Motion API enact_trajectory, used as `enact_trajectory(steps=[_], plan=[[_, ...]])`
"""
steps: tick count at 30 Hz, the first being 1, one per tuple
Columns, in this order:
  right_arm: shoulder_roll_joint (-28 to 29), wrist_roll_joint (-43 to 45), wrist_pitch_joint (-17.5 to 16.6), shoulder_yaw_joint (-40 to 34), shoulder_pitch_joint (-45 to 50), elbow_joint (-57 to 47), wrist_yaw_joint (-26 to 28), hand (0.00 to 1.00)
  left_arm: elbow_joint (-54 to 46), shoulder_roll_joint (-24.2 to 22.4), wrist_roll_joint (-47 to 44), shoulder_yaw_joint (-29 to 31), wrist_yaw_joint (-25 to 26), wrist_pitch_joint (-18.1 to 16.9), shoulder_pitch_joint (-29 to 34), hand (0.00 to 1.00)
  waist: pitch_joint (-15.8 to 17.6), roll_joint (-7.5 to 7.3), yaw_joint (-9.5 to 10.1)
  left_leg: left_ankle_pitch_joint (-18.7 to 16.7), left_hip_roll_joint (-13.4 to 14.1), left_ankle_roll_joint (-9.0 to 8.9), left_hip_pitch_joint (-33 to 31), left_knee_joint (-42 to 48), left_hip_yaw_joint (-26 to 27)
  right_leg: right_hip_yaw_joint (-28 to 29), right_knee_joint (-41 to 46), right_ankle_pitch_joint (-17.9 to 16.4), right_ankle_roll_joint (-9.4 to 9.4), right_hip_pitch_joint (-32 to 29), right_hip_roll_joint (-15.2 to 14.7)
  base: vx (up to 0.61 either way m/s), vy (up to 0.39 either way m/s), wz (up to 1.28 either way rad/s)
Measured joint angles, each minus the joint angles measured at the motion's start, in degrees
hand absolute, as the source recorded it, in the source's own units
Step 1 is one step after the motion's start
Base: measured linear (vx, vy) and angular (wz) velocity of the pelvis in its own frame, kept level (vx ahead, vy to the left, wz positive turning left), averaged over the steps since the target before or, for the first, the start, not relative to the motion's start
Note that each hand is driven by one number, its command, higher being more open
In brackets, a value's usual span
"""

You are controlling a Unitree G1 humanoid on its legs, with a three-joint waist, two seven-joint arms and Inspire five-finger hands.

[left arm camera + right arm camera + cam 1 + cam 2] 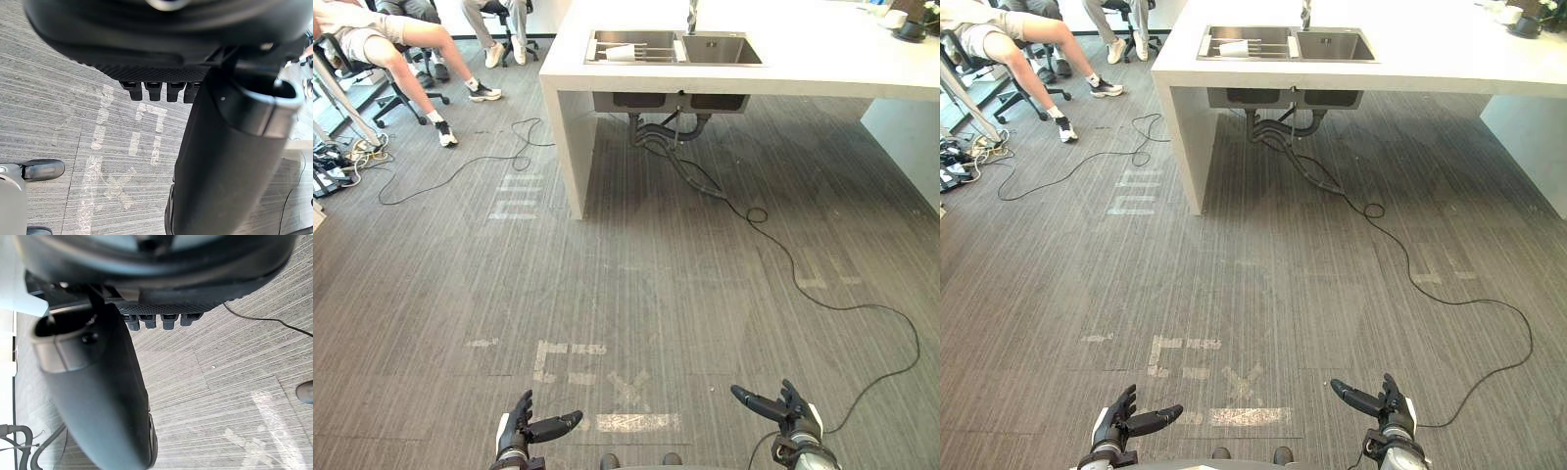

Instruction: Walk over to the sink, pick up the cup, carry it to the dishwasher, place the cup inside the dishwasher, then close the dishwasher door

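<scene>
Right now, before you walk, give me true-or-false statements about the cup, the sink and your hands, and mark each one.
1. The white cup lies in the left basin of the steel double sink. True.
2. The left hand holds the cup. False: it is open and empty.
3. The right hand is open and empty. True.
4. The sink sits in a dark wooden table. False: it sits in a white counter.
5. People sit at the robot's right. False: a seated person is far to the left.
</scene>
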Motion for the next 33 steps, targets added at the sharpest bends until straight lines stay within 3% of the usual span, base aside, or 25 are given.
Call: enact_trajectory(steps=[3,5,7,8,10,13,15,16,17,18,20,22,23,26,28,30,32,33], plan=[[-0.3,0.0,0.0,-1.3,-0.2,-1.8,-0.3,1.00,-2.0,-0.2,0.0,-0.1,0.0,0.0,0.1,1.00,1.1,0.58,0.47,-3.9,0.1,0.73,-1.2,5.4,1.0,0.9,7.3,-4.3,1.07,-2.3,-0.5,0.09,0.042,-0.20],[-0.8,0.0,0.0,-1.3,-0.4,-2.0,-0.3,1.00,-2.9,-0.2,0.0,-0.1,0.0,0.0,0.5,1.00,1.6,1.05,0.83,-6.2,0.1,1.12,-0.9,8.2,1.9,0.3,17.5,-8.7,3.62,-5.8,-1.2,0.12,0.062,-0.18],[-1.0,0.0,0.1,-1.3,-0.9,-2.0,-0.3,1.00,-3.1,-0.2,0.0,-0.3,0.0,0.0,0.3,1.00,3.0,1.53,0.75,-7.3,0.1,1.62,0.7,9.1,2.1,-1.6,28.2,-10.4,5.89,-9.3,-2.2,0.14,0.076,-0.05],[-1.0,0.0,0.1,-1.2,-0.9,-2.0,-0.3,1.00,-3.7,-0.2,-0.1,-0.4,0.0,0.0,0.1,1.00,3.7,1.45,0.47,-8.4,0.0,2.40,1.9,9.2,1.9,-4.1,37.0,-10.5,5.72,-12.8,-3.4,0.12,0.069,0.05],[-1.1,0.0,0.8,-1.2,-1.0,-2.0,-0.3,1.00,-4.0,0.0,-0.1,-0.7,0.1,0.1,0.0,1.00,4.8,1.69,0.27,-9.2,-0.5,2.62,4.1,9.2,1.0,-7.7,43.8,-13.1,4.79,-15.7,-5.7,0.17,0.044,0.20],[-1.7,-0.1,1.0,-1.0,-2.1,-2.0,-0.3,1.00,-4.1,0.2,-0.1,-0.5,0.4,0.1,-0.6,1.00,5.4,1.90,-0.76,-9.9,0.0,1.94,5.7,8.6,-0.4,-11.6,40.6,-14.2,3.88,-18.8,-7.0,0.22,-0.009,0.25],[-2.4,-0.1,1.1,-0.9,-3.7,-2.0,-0.2,1.00,-4.1,0.3,-0.1,-0.4,0.5,0.1,-1.9,1.00,6.8,3.07,-0.60,-10.8,2.0,0.37,6.8,8.3,-0.8,-14.0,33.7,-13.3,3.28,-21.0,-6.1,0.26,-0.063,0.13],[-2.5,-0.1,1.1,-0.8,-4.4,-2.2,-0.3,1.00,-4.1,0.7,-0.1,-0.4,0.6,0.1,-2.4,1.00,7.0,3.00,-0.60,-11.6,2.6,-1.06,7.3,8.2,-0.9,-14.4,28.5,-10.0,2.42,-21.9,-5.3,0.31,-0.119,0.11],[-2.6,-0.1,1.1,-0.5,-4.2,-3.1,-0.3,1.00,-4.0,1.1,-0.1,-0.4,1.0,0.1,-2.5,1.00,6.9,2.12,-0.55,-12.7,2.6,-2.65,8.7,8.1,-1.1,-13.9,25.4,-4.8,-0.38,-22.0,-5.5,0.44,-0.207,0.17],[-2.6,-0.1,1.1,-0.5,-3.7,-3.6,-0.3,1.00,-3.7,1.1,-0.1,-0.3,1.2,0.1,-2.4,1.00,6.7,1.84,-0.80,-13.2,2.6,-3.55,9.5,8.1,-1.5,-14.0,26.2,-2.0,-1.46,-21.8,-5.7,0.50,-0.286,0.21],[-2.9,-0.2,1.3,-0.5,-3.5,-4.1,-0.4,1.00,-2.9,0.1,-0.1,0.1,1.6,0.1,-2.4,1.00,5.8,3.18,-1.35,-14.4,5.0,-5.39,9.8,10.1,-1.9,-15.1,28.9,-3.2,-3.58,-21.8,-4.7,0.40,-0.261,0.16],[-3.0,-0.1,1.3,0.4,-4.2,-4.3,-0.6,1.00,-2.1,-0.4,-0.1,0.1,1.6,0.1,-3.4,1.00,5.7,3.75,-1.48,-14.9,8.5,-6.38,2.6,25.6,-1.8,-16.1,25.1,-4.3,-4.30,-18.8,-1.9,0.39,-0.293,0.07],[-3.0,-0.1,1.3,1.6,-4.0,-4.5,-0.9,1.00,-2.2,-0.7,-0.2,0.0,1.5,0.1,-3.7,1.00,6.0,4.22,-1.49,-13.5,12.0,-6.99,-3.2,40.3,-1.9,-17.1,20.5,-3.8,-5.08,-14.2,0.7,0.53,-0.373,0.07],[-3.0,0.1,0.9,3.6,-3.1,-4.9,-1.3,1.00,-2.3,-1.1,-0.2,0.0,1.5,0.1,-3.9,1.00,6.9,3.57,0.38,-14.5,18.0,-4.93,-10.6,62.1,1.3,-16.2,12.1,-4.1,-7.71,-1.7,4.6,0.43,-0.253,-0.15],[-3.0,0.4,0.4,3.4,-3.4,-6.1,-1.9,1.00,-2.8,-1.7,-0.3,0.0,1.5,0.1,-4.6,1.00,7.2,3.06,1.28,-15.0,17.6,-4.26,-16.2,61.7,2.8,-14.9,9.5,-4.3,-8.13,1.4,4.6,0.41,-0.135,-0.26],[-2.7,0.4,0.3,3.3,-4.7,-6.0,-2.3,1.00,-4.0,-1.8,-0.3,0.0,1.5,0.1,-5.2,1.00,7.4,3.17,1.63,-15.3,15.2,-4.37,-20.9,55.0,3.3,-13.7,7.5,-4.4,-8.13,3.4,3.7,0.37,-0.002,-0.27],[-1.8,0.4,0.3,2.7,-4.8,-5.7,-2.5,1.00,-4.3,-2.2,-0.3,-0.1,1.6,0.1,-6.4,1.00,8.4,2.14,2.87,-13.2,9.1,-4.80,-22.1,36.6,2.8,-12.7,5.4,-5.5,-6.44,7.1,1.1,0.41,0.095,-0.21],[-1.8,0.4,0.3,2.6,-4.5,-5.7,-2.6,1.00,-4.6,-2.6,-0.3,-0.1,1.6,0.1,-6.5,1.00,8.5,1.91,2.79,-9.1,7.0,-4.70,-22.1,27.4,2.4,-12.8,5.1,-6.3,-5.14,8.3,0.6,0.46,0.177,-0.05]])
